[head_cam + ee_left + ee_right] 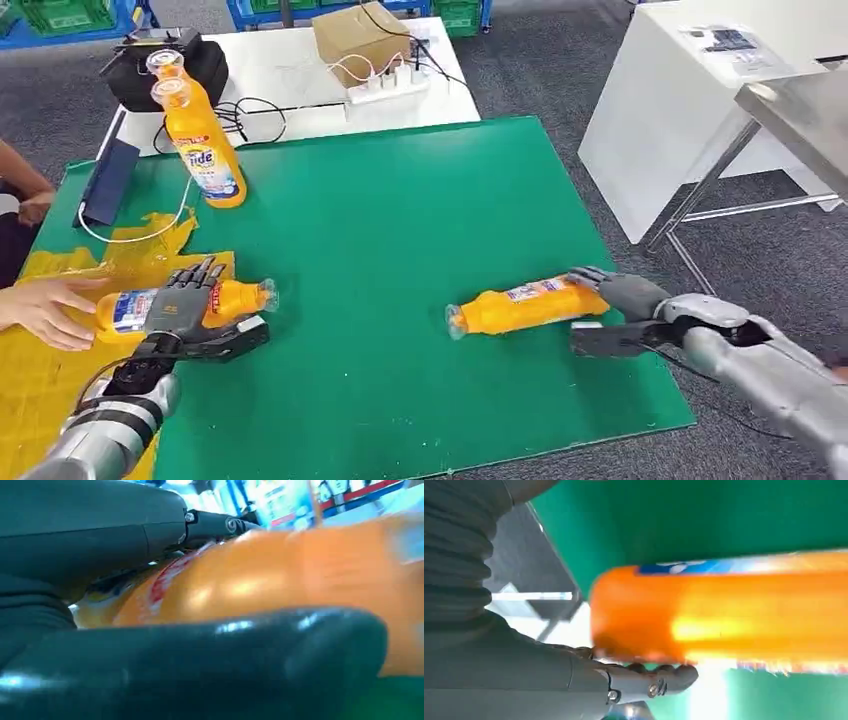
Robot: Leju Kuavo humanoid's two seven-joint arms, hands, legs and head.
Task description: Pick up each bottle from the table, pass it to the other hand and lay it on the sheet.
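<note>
Overhead, we see the right hand [612, 312] cupping the base of a bottle [525, 307] at lower right, axis left-right. Left wrist: the left hand [150, 645] grips another bottle [280, 580]. Right wrist: fingers [649, 680] touch the base; grasp uncertain.

The green worktop [400, 220] carries a yellow sheet [40, 370], two upright orange detergent bottles [205, 150], and two lying bottles [525, 306].

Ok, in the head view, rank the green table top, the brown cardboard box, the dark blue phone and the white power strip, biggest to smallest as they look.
1. green table top
2. brown cardboard box
3 and 4. dark blue phone and white power strip: look alike in size, and the strip lies farther from the camera, so no ranking.
</note>
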